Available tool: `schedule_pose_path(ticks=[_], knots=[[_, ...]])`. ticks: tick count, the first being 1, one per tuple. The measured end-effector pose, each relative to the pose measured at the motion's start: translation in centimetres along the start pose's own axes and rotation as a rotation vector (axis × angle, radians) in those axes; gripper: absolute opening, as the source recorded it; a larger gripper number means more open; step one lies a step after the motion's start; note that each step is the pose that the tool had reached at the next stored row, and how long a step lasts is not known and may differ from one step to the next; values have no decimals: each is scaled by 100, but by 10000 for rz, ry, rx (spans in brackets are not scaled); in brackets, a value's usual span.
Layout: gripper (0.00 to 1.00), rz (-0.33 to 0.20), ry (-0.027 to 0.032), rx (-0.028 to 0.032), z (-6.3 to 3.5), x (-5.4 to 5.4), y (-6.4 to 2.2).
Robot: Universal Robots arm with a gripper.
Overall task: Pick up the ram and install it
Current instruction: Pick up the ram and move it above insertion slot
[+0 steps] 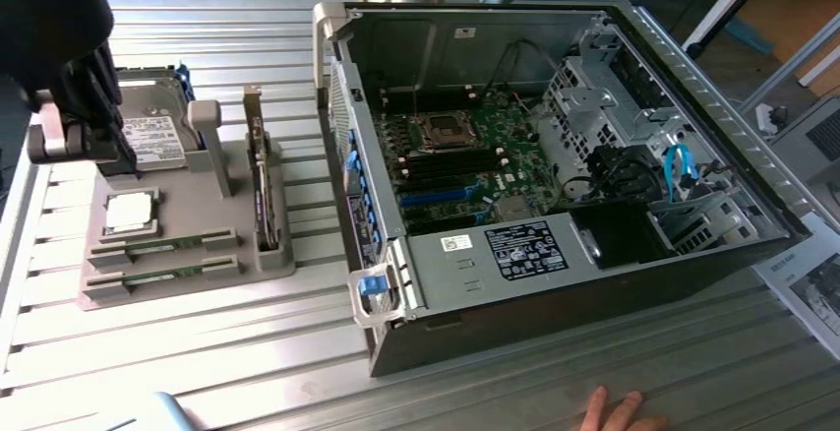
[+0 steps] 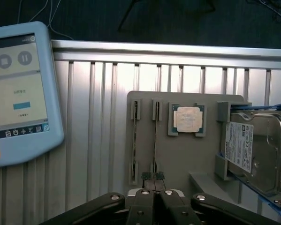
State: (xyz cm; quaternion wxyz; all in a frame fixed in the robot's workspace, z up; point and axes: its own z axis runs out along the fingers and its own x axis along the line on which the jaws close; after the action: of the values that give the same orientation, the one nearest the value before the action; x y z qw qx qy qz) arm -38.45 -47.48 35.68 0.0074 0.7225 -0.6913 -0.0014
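Approach to ram; pick not yet made.
Gripper fully closed, empty, above tray; 2 ram sticks seated. Pick calls for jaws opened astride 1 stick.

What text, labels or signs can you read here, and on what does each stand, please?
No wording is legible.
On the hard drive label: print too small.
On the teach pendant screen: stop and pause symbols; words blurred.
On the black label inside the computer case: too small.
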Motion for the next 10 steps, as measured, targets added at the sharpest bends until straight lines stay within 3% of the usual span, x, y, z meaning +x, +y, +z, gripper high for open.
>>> schedule_pose_path(ticks=[10], knots=[[11,15,2,34,246,96,1]])
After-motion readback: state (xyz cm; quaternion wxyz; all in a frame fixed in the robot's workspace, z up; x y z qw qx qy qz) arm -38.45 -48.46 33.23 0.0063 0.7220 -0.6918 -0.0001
